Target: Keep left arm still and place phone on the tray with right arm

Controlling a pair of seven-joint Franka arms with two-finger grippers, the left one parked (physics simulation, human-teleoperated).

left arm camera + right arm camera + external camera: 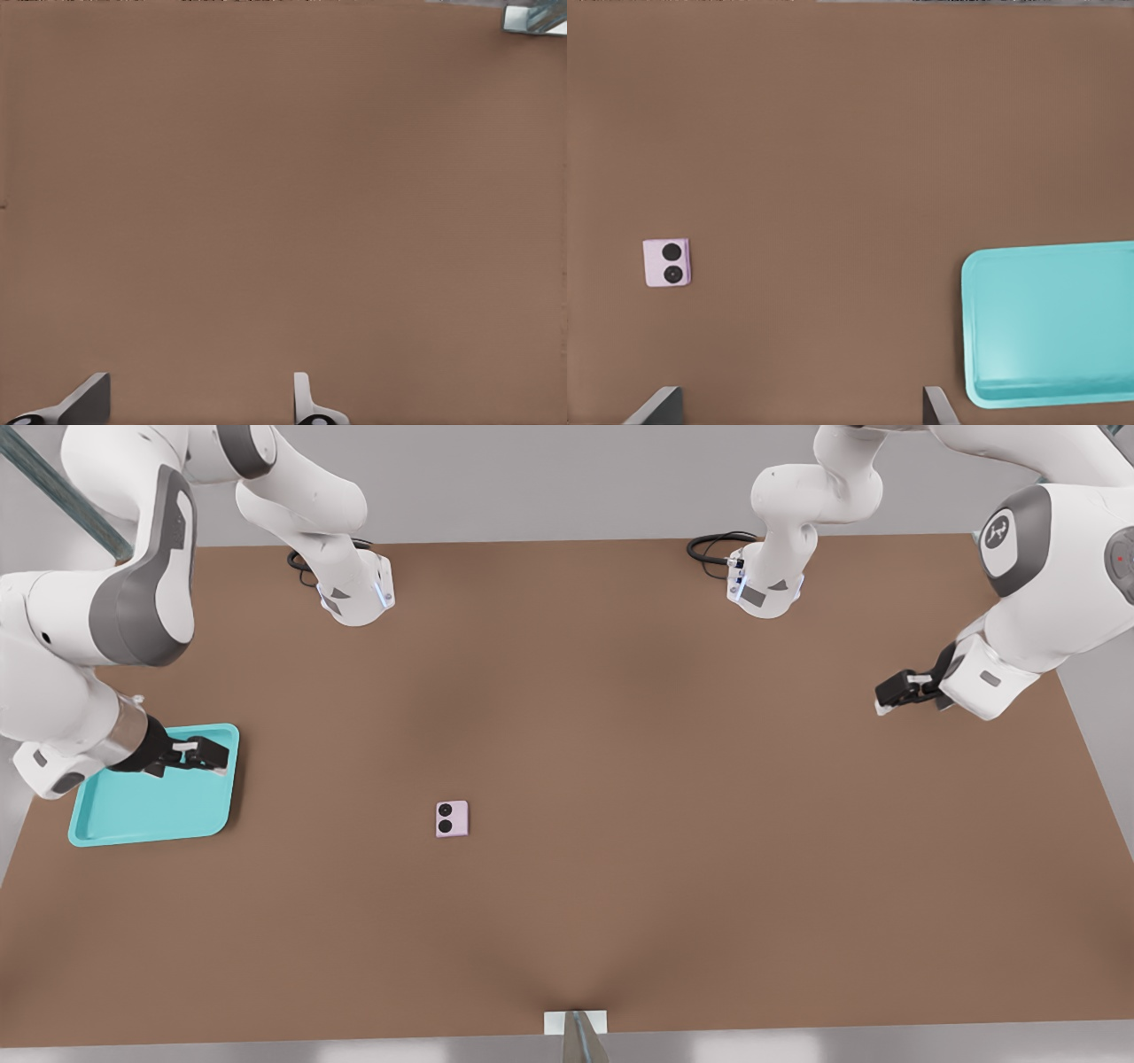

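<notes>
Two things matter: over the table beside the turquoise tray (133, 815) hangs the right arm's claw (215, 756), fingers spread wide and empty, while the phone (452, 818) lies lens-up on the bare tabletop (673, 797) well to the tray's right, so the claw should centre above it before descending.

Pink phone (452, 818) flat, off turquoise tray (133, 810)

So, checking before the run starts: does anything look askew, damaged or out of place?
Nothing stands out. The phone lies flat, lenses up, on the table, apart from the tray. The gripper hangs open over the table beside the tray.
</notes>
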